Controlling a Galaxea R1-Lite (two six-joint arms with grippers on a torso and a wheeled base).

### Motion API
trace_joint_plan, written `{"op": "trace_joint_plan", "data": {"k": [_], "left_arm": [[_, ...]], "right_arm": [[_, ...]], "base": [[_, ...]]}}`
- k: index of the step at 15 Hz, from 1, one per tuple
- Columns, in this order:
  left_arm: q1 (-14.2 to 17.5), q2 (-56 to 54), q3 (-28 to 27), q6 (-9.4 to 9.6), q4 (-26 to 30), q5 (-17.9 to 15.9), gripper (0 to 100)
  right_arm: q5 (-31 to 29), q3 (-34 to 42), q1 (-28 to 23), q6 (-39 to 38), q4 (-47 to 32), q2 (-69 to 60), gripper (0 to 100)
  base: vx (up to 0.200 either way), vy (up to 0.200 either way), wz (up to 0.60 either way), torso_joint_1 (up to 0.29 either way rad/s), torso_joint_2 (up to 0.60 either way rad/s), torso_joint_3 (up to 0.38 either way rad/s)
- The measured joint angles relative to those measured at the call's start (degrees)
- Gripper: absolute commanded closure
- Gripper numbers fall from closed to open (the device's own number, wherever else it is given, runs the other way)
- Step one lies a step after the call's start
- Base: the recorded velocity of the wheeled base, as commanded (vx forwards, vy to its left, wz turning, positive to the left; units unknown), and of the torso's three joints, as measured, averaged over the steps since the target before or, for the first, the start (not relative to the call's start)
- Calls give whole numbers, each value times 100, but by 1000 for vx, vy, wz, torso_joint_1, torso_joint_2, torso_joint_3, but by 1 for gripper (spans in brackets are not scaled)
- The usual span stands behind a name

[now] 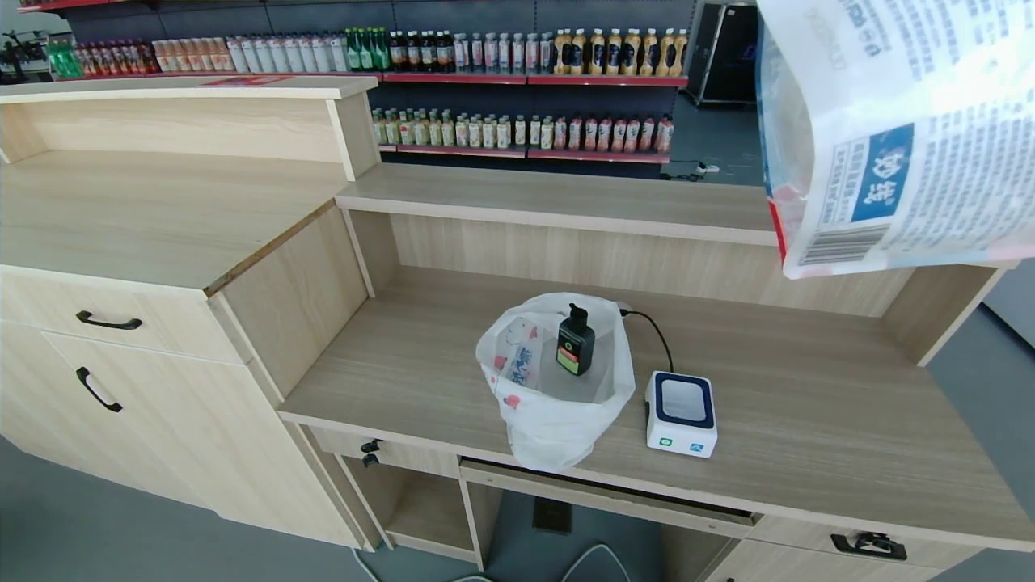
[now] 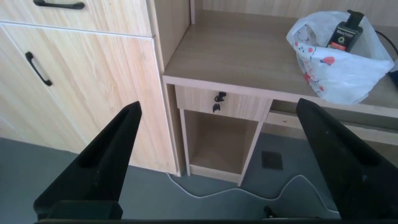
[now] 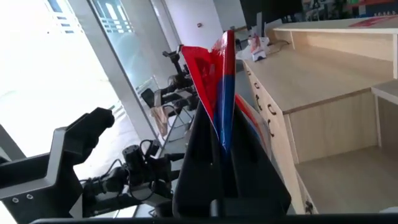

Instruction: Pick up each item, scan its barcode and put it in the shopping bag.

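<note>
A large white packet [image 1: 897,137] with blue print and a barcode hangs high at the right, close to the head camera. My right gripper [image 3: 221,149] is shut on its red and blue edge [image 3: 219,87]. On the counter stands the white shopping bag [image 1: 558,404] with a black pump bottle [image 1: 576,343] and another printed item inside. The white scanner [image 1: 682,412] with a dark window sits just right of the bag. My left gripper [image 2: 217,168] is open and holds nothing, in front of the counter and well above its top, with the bag [image 2: 339,62] off ahead of it.
The wooden counter [image 1: 808,388] has a raised back ledge and a taller cabinet with black handles [image 1: 109,323] on the left. A cable [image 1: 655,331] runs from the scanner behind the bag. Shelves of bottles [image 1: 517,56] line the back wall.
</note>
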State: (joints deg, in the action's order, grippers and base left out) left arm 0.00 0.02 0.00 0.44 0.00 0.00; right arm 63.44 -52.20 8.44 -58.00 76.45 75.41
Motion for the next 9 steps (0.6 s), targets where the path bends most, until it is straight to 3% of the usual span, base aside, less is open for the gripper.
{"op": "trace_joint_plan", "data": {"k": [6, 9], "left_arm": [[0, 0, 0, 0, 0, 0, 0], [0, 0, 0, 0, 0, 0, 0]], "right_arm": [[-55, -149, 16, -546, -11, -50, 100], [-633, 38, 7, -823, -318, -216, 100]], "base": [[0, 0, 0, 0, 0, 0], [0, 0, 0, 0, 0, 0]]}}
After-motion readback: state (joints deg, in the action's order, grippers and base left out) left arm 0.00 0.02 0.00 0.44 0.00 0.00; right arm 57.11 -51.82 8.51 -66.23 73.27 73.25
